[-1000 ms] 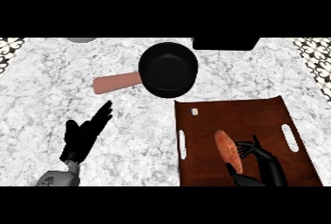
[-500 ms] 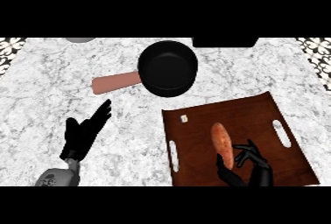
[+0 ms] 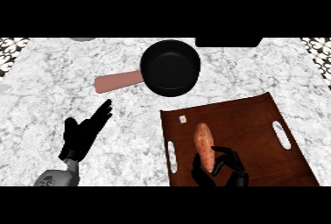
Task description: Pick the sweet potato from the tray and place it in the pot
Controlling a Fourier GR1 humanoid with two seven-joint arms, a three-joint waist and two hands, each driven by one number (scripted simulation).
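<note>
Tray slid left; grasp forming.
Right hand (image 3: pixel 223 169) curls round sweet potato (image 3: pixel 205 146); pot (image 3: pixel 169 68) at eleven o'clock, left hand (image 3: pixel 84 133) relaxed.

Counter (image 3: pixel 51 83): white-grey marbled top, filling most of the view.
Dark object (image 3: pixel 229 42): black, cut off at the top edge.
Grey object (image 3: pixel 82 39): small and rounded, also cut off at the top edge.
</note>
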